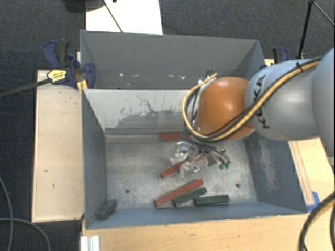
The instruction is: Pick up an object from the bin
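My gripper (191,158) is low in the middle of the bin, under the arm's orange dome. A short red-brown stick (171,171) lies slanted on the floor, and its upper right end reaches in under the gripper's metal tip. Whether the gripper touches the stick is hidden. The small green tips just to the gripper's right are part of it. In front of the gripper a longer red-brown stick (178,191) lies slanted beside a dark green stick (189,196).
Another dark green stick (212,199) lies by the front wall. A red-brown block (170,137) rests against the back wall. A dark green block (106,208) sits in the front left corner. The arm comes in from the right, above the bin's right half.
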Tool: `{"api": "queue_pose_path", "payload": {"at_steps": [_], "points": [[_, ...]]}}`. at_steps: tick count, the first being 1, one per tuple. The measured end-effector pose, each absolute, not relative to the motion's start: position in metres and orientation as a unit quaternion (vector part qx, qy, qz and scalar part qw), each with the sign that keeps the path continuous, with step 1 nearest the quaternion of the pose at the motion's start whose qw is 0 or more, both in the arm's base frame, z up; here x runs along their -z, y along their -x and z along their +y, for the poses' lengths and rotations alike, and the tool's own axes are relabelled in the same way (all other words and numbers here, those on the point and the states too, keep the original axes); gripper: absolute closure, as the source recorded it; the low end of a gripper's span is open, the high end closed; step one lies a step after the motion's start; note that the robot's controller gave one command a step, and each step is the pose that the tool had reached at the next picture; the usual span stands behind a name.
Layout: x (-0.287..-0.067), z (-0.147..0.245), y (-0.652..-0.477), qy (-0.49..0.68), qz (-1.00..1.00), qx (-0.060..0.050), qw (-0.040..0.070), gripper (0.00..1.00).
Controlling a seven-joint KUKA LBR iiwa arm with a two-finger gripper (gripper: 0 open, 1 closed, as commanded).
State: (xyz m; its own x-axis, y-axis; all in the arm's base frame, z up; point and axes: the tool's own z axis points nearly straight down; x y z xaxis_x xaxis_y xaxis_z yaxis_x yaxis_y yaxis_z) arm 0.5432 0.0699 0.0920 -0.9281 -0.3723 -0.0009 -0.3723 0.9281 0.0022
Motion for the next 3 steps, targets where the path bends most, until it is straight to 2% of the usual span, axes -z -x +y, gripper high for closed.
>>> {"api": "queue_pose_path", "payload": {"at_steps": [2, 3], "points": [[-0.112, 0.069, -0.545, 0.188, 0.982, 0.0, 0.003, 1.0], [-0.119, 0.069, -0.543, 0.188, 0.982, 0.0, 0.0, 1.0]]}}
